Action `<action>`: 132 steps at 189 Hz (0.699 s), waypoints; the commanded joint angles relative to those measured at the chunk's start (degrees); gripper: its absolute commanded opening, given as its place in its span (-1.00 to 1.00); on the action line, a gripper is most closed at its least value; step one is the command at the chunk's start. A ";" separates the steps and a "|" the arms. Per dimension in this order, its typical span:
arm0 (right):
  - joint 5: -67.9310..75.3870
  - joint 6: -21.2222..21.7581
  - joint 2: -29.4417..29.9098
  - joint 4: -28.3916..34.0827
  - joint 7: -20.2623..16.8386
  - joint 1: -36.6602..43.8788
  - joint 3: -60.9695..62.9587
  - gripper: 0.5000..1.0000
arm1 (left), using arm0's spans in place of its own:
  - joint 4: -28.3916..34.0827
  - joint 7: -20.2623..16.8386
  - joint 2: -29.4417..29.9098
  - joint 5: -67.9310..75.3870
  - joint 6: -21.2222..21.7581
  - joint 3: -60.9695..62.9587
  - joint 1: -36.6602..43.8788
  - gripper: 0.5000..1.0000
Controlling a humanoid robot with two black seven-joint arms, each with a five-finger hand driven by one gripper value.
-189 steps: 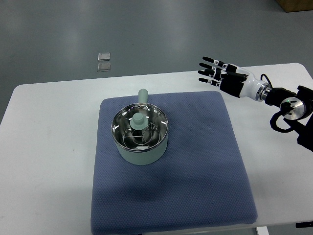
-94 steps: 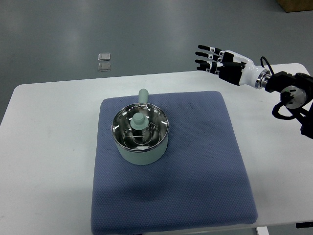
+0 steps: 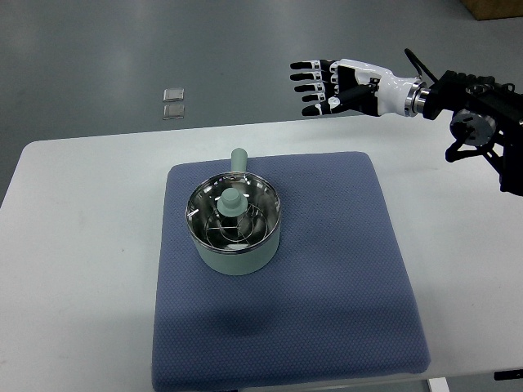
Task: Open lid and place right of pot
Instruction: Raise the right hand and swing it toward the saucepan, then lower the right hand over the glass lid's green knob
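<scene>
Top view shows a white table (image 3: pixel 82 245) with a blue padded mat (image 3: pixel 327 294) laid across its middle. On the mat's left-of-centre part stands a pale green pot (image 3: pixel 234 245), upright, its stub handle (image 3: pixel 239 158) pointing toward the far edge of the table. A glass lid (image 3: pixel 234 214) with a metal rim sits seated on the pot, level, its pale green knob (image 3: pixel 230 201) at the centre. The lid is on the pot and nothing touches it.

Right hand (image 3: pixel 331 84) enters from the picture's right edge on a black and white forearm (image 3: pixel 458 94) and is raised beyond the far edge of the table, above the grey floor (image 3: pixel 122 49). Its fingers (image 3: pixel 306 76) are extended and spread, pointing to the picture's left, and hold nothing. The hand is well apart from the pot and lid, up and to the right of them.

Mat surface to the right of the pot is bare blue fabric. Two small pale square objects (image 3: pixel 173 103) lie on the floor beyond the table's far left part; what they are cannot be told.
</scene>
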 commanded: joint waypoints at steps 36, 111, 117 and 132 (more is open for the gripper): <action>-23.79 -0.02 1.84 6.39 3.75 3.97 -0.69 0.73 | -0.08 0.00 0.00 0.00 0.00 0.00 -0.08 1.00; -49.01 -0.02 7.20 12.10 6.92 9.07 -4.12 0.73 | 0.01 0.00 0.00 0.00 0.00 0.00 -0.17 1.00; -49.45 -0.02 7.73 12.10 6.92 9.59 -5.35 0.73 | 0.01 0.00 0.00 0.00 0.00 0.00 -0.26 1.00; -50.59 -0.02 8.87 12.01 6.83 11.00 -9.21 0.73 | 0.01 0.00 0.00 0.00 0.00 0.00 -0.34 1.00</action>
